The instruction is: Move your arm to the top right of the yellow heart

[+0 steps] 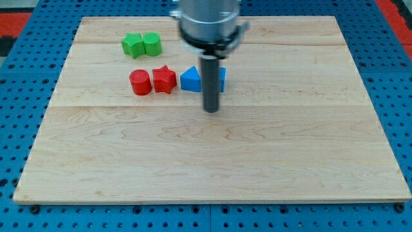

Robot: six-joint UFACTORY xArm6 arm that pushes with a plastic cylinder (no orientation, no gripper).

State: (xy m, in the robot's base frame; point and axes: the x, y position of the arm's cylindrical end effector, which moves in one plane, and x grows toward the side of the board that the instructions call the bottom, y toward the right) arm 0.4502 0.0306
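Note:
No yellow heart shows in the camera view; it may be hidden behind the arm. My tip rests on the wooden board, just below two blue blocks. A blue triangle-like block sits left of the rod, and another blue block is partly hidden behind it. A red star and a red cylinder lie to the left of the blue ones. A green star-like block and a green cylinder sit near the view's top left.
The wooden board lies on a blue perforated table. The arm's grey metal body hangs over the board's top middle and hides what is behind it.

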